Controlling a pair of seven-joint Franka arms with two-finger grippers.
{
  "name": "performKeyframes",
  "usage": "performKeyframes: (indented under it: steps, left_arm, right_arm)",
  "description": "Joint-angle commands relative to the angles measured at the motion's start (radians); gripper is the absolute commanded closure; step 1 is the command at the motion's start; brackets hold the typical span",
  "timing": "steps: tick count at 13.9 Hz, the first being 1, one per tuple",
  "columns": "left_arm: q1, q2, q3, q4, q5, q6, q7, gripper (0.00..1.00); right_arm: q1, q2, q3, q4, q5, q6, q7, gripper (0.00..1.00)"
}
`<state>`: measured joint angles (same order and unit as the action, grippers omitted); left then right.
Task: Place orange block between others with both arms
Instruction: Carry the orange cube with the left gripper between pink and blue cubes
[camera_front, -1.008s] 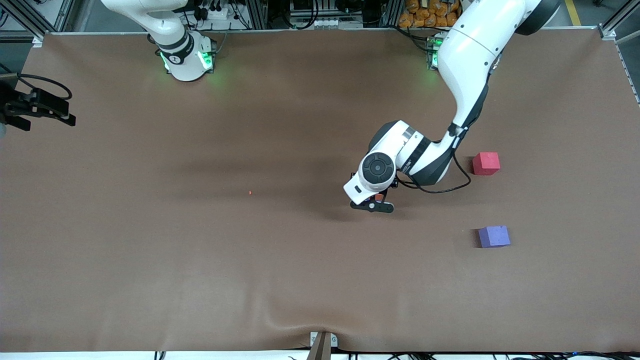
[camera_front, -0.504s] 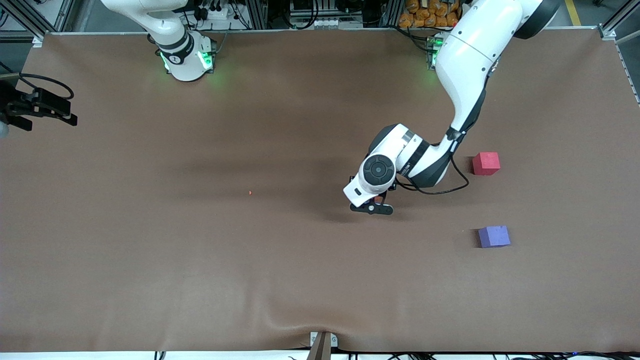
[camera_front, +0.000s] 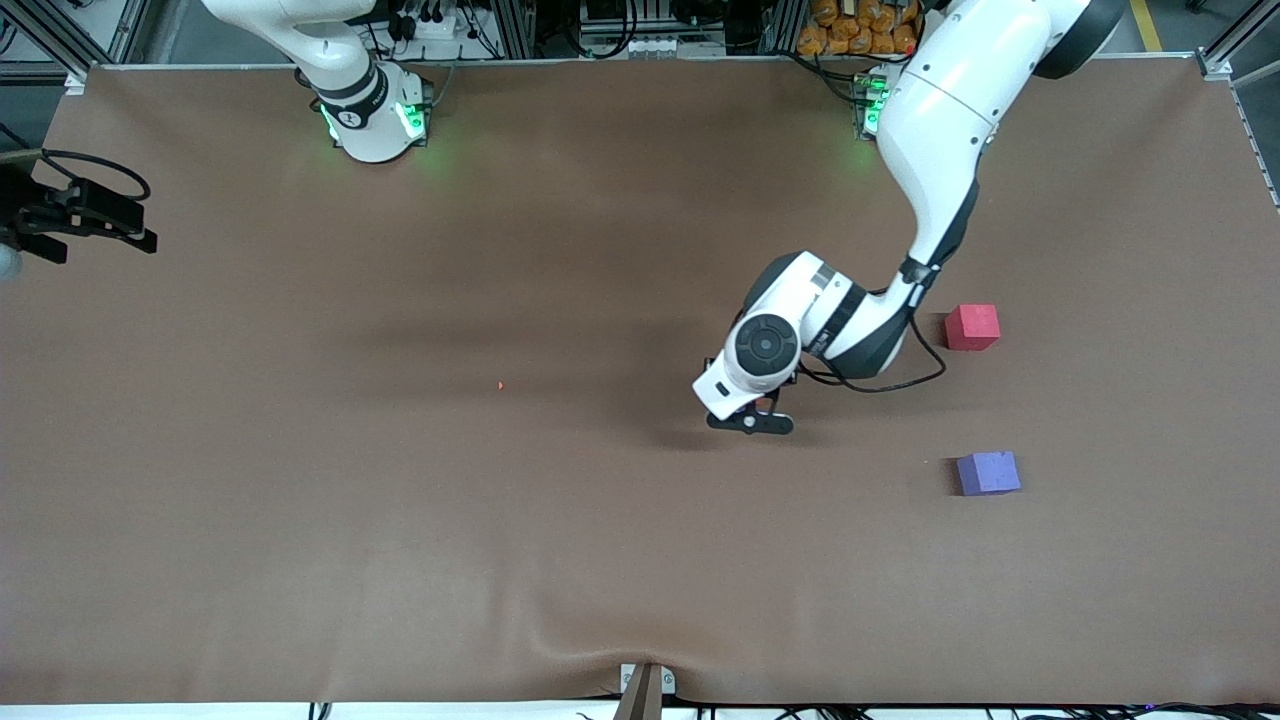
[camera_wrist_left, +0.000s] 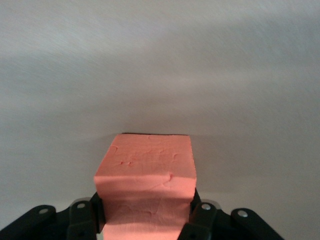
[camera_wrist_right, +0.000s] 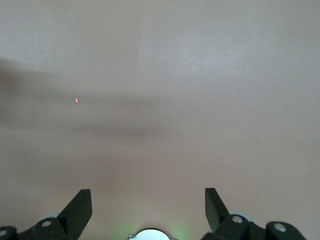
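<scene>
Since the orange block must go between the others, left gripper clamps it mid-table; right gripper waits spread wide.

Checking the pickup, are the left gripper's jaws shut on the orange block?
Shut on it: the orange block sits squeezed between the left gripper's jaws.

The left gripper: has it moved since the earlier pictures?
Yes, slightly. The left gripper shifted toward the purple block, which stayed put on the table.
</scene>
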<state>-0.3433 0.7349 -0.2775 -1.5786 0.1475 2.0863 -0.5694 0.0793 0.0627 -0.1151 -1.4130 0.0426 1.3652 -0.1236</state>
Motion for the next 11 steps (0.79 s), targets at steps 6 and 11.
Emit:
performKeyframes:
  steps: [6,11]
  left_arm:
    - [0.194,-0.219,-0.017,-0.066,0.014,-0.175,0.023,0.96]
    - [0.387,-0.313,-0.017,-0.216,0.023,-0.161,0.173,0.96]
  right_arm:
    - [-0.015,0.018,0.008,-0.003,-0.017,0.006,-0.008,0.0]
    - [-0.007,0.023,0.008,0.0,-0.02,0.0,-0.007,0.0]
